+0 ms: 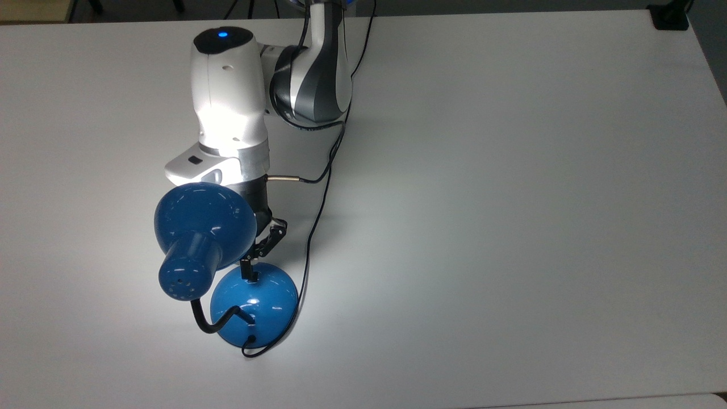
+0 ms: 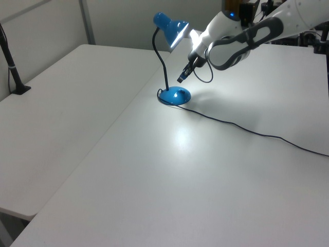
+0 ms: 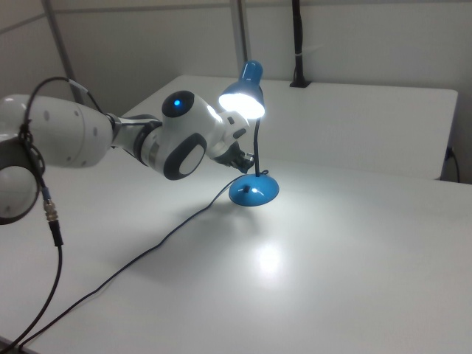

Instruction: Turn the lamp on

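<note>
The lamp is lit: its blue dome shade glows underneath and throws a bright patch on the white table. A black gooseneck joins it to the round blue base. My gripper hangs tilted just above the base's arm-side edge, apart from it, shut with nothing held. The shade hides part of my wrist in the top view. The thin black cord trails off from the base.
The cord lies across the table beside my arm. A second white table adjoins along a seam in the left view's left, with a black clamped post at its edge. Another black clamp sits at the top view's far right corner.
</note>
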